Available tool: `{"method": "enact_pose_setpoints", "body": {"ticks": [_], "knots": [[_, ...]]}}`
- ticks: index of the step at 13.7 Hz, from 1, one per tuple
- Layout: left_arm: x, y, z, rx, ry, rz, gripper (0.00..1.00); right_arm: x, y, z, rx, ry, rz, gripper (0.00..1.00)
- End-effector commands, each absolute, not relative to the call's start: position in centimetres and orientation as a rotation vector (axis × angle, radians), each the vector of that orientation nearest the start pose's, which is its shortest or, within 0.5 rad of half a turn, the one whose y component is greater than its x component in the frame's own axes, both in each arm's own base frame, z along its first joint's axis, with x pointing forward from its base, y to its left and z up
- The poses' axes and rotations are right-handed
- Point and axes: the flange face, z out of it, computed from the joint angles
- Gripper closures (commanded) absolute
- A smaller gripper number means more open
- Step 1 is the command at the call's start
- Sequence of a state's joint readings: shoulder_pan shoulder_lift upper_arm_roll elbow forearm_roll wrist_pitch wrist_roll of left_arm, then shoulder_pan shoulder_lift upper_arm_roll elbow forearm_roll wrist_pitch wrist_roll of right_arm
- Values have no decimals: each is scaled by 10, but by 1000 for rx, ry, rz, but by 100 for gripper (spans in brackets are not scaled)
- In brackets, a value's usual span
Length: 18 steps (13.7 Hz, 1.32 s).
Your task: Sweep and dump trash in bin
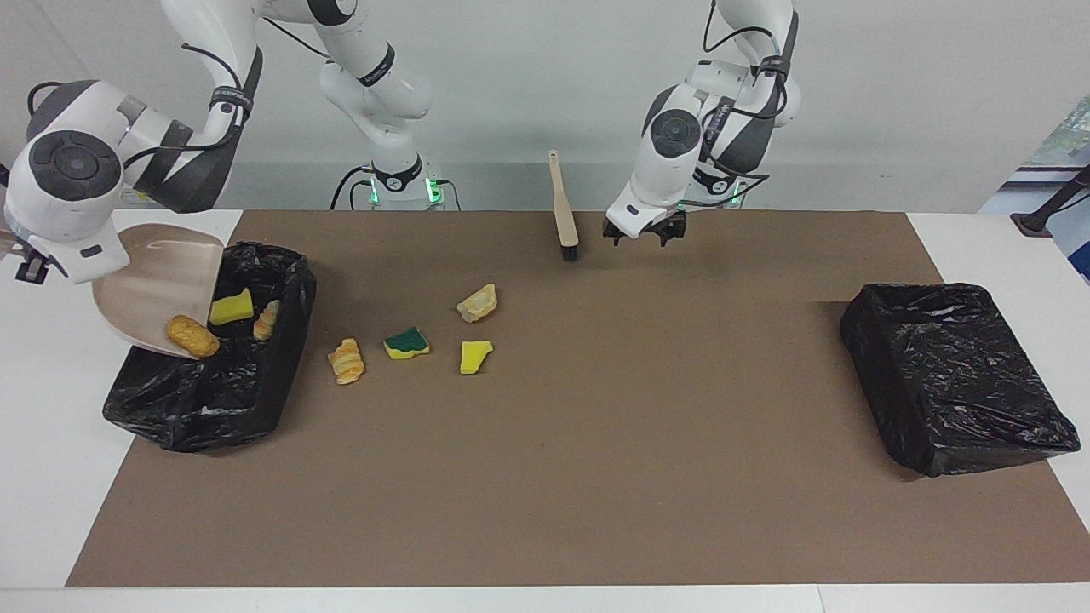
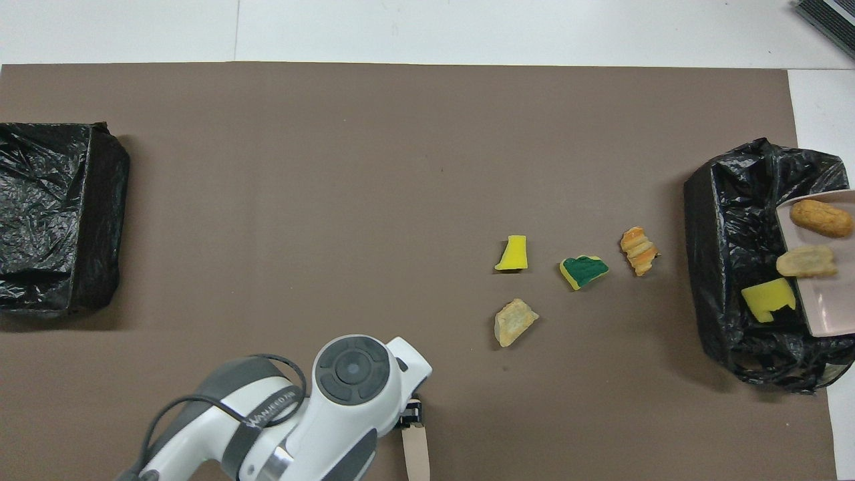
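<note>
Over the black bin [image 1: 213, 400] at the right arm's end, my right gripper [image 1: 30, 268] is shut on the beige dustpan [image 1: 157, 285] and holds it tilted steeply. An orange bread bit [image 1: 192, 336] lies at the dustpan's lip. A yellow sponge [image 1: 232, 306] and a tan bit [image 1: 266, 319] are inside the bin. Several trash pieces lie on the mat: a striped bread bit [image 1: 346, 360], a green-and-yellow sponge [image 1: 406, 343], a yellow chunk [image 1: 475, 356] and a tan bit [image 1: 478, 302]. The brush [image 1: 564, 209] stands on its bristles. My left gripper [image 1: 645, 234] hangs open beside it, apart from it.
A second black-lined bin [image 1: 958, 375] sits at the left arm's end of the brown mat [image 1: 596, 477]. In the overhead view the left arm's wrist [image 2: 354, 374] covers the gripper, and the brush [image 2: 415, 451] shows beside it.
</note>
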<state>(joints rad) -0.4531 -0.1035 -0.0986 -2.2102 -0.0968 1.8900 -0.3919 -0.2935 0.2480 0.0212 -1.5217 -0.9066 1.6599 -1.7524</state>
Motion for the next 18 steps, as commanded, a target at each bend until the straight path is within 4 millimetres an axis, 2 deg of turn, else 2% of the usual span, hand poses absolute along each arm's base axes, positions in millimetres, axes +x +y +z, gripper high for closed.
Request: {"method": "enact_pose_setpoints", "body": {"ticks": [1,3,5,7,9,10,12,15,18], "knots": [[455,-214,452,-3116,276,256,0,578,-245,574,1723,1797,-1120,100],[478,-185,485,-3138,281,216,0,577,-234,578,1756,1803,-1082,100],[496,-166,519,-3167,256,107,0,579,-220,570,1891,1850,-925,100],[508,-136,534,-3176,180,87,0,581,-210,561,2013,1859,-786,100],[514,-113,554,-3176,262,80,0,583,-194,554,2181,1805,-638,100],[518,-102,566,-3175,294,49,0,589,-170,551,2233,1777,-584,100],[526,-83,584,-3154,315,10,0,585,-138,544,2362,1634,-568,100],[529,-72,614,-3098,397,-52,0,582,-72,535,2546,1453,-505,100],[534,-60,642,-3082,425,-42,0,578,0,536,2682,1265,-452,100]]}}
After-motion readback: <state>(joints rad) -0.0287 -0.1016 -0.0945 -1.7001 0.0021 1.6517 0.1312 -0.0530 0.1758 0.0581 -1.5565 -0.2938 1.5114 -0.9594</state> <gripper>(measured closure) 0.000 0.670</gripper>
